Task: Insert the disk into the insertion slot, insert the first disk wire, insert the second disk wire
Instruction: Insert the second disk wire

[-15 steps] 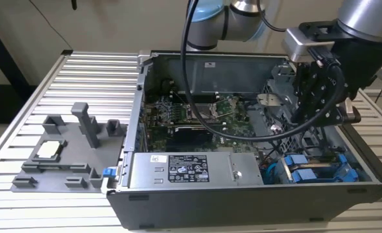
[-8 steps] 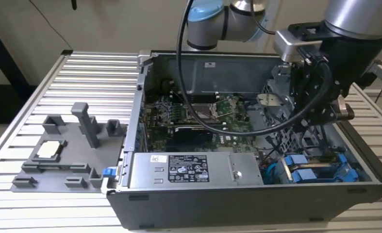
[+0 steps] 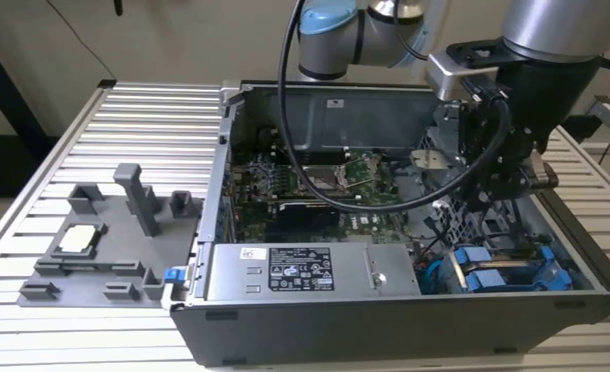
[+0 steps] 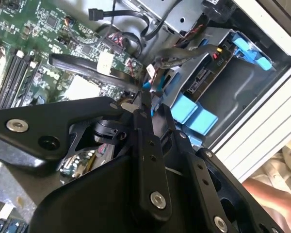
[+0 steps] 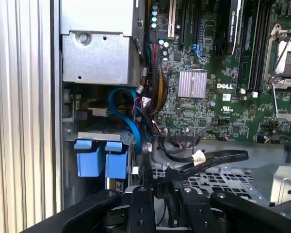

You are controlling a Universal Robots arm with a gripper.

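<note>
One arm [image 3: 522, 101] reached down into the computer case [image 3: 387, 329]; we saw its gripper [image 5: 163, 188], jaws part open around a black wire [image 5: 211, 159].

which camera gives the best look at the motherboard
The first wrist view: the motherboard is seen face-on, near and mostly uncovered. The exterior view shows it farther off, crossed by a black cable; the second wrist view catches one corner.

A robotics lab or test workshop: a ribbed aluminium-profile table [image 3: 139, 108] carries an opened computer case [image 3: 387, 333], with a grey jig plate [image 3: 113, 232] at its 9 o'clock in the exterior view and an industrial arm [image 3: 331, 35] at 12.
</note>
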